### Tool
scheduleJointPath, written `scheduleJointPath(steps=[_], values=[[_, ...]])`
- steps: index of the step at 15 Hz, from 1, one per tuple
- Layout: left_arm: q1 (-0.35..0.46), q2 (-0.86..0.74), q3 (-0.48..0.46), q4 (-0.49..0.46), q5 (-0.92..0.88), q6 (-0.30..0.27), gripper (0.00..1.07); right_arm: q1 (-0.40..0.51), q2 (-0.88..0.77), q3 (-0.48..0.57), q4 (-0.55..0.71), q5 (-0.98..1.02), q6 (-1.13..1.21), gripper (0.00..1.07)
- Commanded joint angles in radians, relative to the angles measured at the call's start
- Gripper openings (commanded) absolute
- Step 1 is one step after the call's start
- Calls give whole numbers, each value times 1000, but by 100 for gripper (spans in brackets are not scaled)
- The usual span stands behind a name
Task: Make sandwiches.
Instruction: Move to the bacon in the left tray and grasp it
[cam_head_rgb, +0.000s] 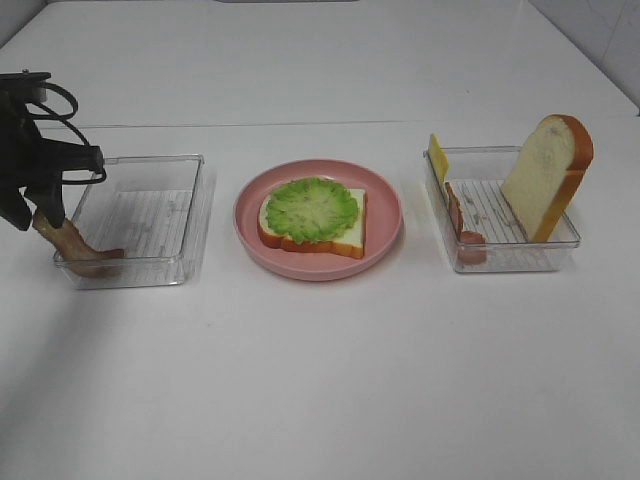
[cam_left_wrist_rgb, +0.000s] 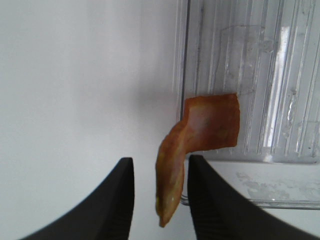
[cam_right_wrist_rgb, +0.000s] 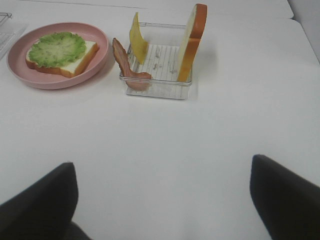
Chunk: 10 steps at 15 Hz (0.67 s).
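A pink plate (cam_head_rgb: 385, 235) in the middle holds one bread slice (cam_head_rgb: 350, 238) topped with a green lettuce leaf (cam_head_rgb: 310, 208). My left gripper (cam_head_rgb: 38, 215) is at the far left, over the near left corner of the left tray (cam_head_rgb: 195, 220). It is shut on the upper end of a bent bacon strip (cam_head_rgb: 75, 245). The left wrist view shows that bacon strip (cam_left_wrist_rgb: 200, 130) between the jaws of the left gripper (cam_left_wrist_rgb: 161, 160), its foot over the tray. My right gripper (cam_right_wrist_rgb: 161, 162) is open and empty, back from the right tray (cam_right_wrist_rgb: 165, 92), and is out of the exterior view.
The right tray (cam_head_rgb: 520, 262) holds an upright bread slice (cam_head_rgb: 548, 175), a yellow cheese slice (cam_head_rgb: 437, 157) and a second bacon strip (cam_head_rgb: 458, 215) leaning on its left wall. The left tray holds nothing but the bacon's foot. The white table runs wide in front.
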Motion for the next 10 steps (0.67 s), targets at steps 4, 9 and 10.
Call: scheduleJointPath(steps=[4,9,10], values=[[2,3,7,-8,-20,0,18,-2,-12,5,1,-7,-6,87],[2,3,7,-14,-33,0,0,-2,-12,5,1,-7,-6,87],[2,3,7,-17,-35,0,0,-2,-12,5,1,-7,-6,87]])
